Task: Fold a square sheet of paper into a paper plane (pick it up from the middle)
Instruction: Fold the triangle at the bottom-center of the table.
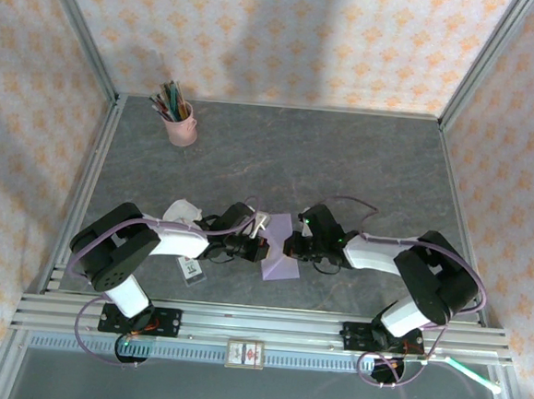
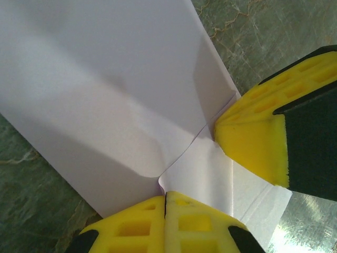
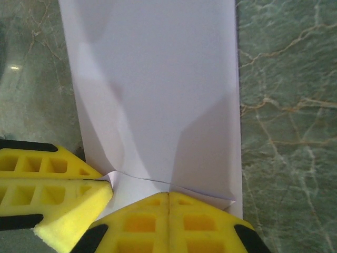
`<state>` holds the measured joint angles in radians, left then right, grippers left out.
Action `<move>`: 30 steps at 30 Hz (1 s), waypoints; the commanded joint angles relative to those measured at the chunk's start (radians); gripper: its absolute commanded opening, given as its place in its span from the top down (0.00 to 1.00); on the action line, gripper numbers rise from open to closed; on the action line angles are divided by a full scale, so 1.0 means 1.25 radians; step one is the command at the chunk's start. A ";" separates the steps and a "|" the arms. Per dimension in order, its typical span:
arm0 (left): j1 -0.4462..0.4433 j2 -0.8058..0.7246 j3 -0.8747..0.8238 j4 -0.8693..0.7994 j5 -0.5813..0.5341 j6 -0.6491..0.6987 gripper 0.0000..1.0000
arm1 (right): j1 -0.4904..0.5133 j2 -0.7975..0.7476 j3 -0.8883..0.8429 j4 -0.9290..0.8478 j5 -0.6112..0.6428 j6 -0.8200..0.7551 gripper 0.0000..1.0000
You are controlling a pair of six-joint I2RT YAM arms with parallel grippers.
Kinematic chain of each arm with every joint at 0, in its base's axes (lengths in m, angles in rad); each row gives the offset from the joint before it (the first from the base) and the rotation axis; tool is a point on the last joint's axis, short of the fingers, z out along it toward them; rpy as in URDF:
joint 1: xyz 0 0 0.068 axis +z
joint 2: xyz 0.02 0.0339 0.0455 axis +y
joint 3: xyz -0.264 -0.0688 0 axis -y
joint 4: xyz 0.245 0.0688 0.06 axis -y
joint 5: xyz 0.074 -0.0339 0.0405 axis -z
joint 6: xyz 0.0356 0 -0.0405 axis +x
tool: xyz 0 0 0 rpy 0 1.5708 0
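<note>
The square sheet of paper (image 1: 279,256) is lavender and lies partly folded on the dark table, between both grippers. In the left wrist view the sheet (image 2: 105,79) has a lighter flap (image 2: 205,168) folded over its near end. My left gripper (image 2: 166,196) is shut, and the flap's curled corner runs into the seam between its yellow fingertips. My right gripper (image 3: 168,195) is shut too, its tips resting on the flap's edge across the sheet (image 3: 158,79). From above, the left gripper (image 1: 265,247) and right gripper (image 1: 291,248) almost meet over the paper.
A pink cup of pens (image 1: 180,123) stands at the back left. A small white card with dark print (image 1: 190,267) lies by the left arm, with a crumpled white piece (image 1: 183,211) behind it. Metal rails (image 1: 257,324) run along the near edge.
</note>
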<state>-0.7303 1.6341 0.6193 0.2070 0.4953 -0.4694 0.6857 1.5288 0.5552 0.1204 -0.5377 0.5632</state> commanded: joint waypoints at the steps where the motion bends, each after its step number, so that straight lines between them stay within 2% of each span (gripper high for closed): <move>1: 0.013 0.018 0.012 -0.106 -0.060 0.020 0.91 | 0.002 0.021 0.000 -0.039 0.054 -0.004 1.00; 7: 0.016 -0.030 0.080 -0.162 -0.105 0.022 0.73 | 0.002 0.012 -0.023 -0.029 0.084 0.050 1.00; 11: 0.016 -0.075 0.100 -0.188 -0.126 0.010 0.68 | 0.002 0.016 -0.028 0.004 0.090 0.088 1.00; 14: 0.016 -0.117 0.073 -0.175 -0.100 -0.027 0.67 | 0.002 0.019 -0.028 0.019 0.087 0.101 1.00; 15: 0.014 -0.132 0.060 -0.166 -0.080 -0.043 0.68 | 0.002 0.019 -0.029 0.020 0.087 0.102 1.00; 20: -0.011 -0.162 -0.014 -0.030 0.046 -0.175 0.99 | 0.002 0.017 -0.046 0.020 0.091 0.102 1.00; 25: -0.039 -0.079 0.001 0.076 0.099 -0.227 1.00 | 0.002 0.018 -0.054 0.022 0.093 0.103 1.00; 30: -0.041 -0.011 0.031 0.071 0.092 -0.219 1.00 | 0.002 0.022 -0.048 0.007 0.099 0.103 1.00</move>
<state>-0.7792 1.5948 0.6212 0.2520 0.5938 -0.7197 0.6888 1.5295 0.5224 0.2028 -0.4965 0.6876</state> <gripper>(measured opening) 0.062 0.043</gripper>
